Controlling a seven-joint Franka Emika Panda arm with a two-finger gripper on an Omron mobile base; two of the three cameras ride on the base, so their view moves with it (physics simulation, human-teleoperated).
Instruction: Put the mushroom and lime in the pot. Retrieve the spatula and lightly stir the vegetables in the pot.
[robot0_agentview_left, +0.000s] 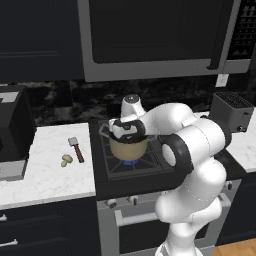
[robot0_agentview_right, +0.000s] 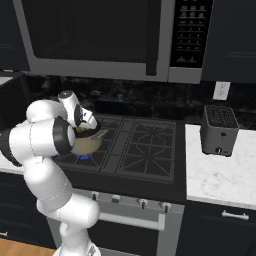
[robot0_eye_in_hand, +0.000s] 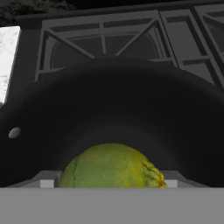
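The yellow-green lime sits between my gripper's two fingertips, which press its sides, at the mouth of the dark pot. From the base, the tan pot stands on the front left burner with my gripper reaching down into its mouth. In the right base view the gripper is at the rim of the pot. The pale mushroom lies on the white counter left of the stove. Beside it lies the spatula, its grey blade pointing away.
A blue flame burns under the pot. A microwave hangs low over the stove. A toaster stands on the right counter. A black appliance fills the far left of the counter.
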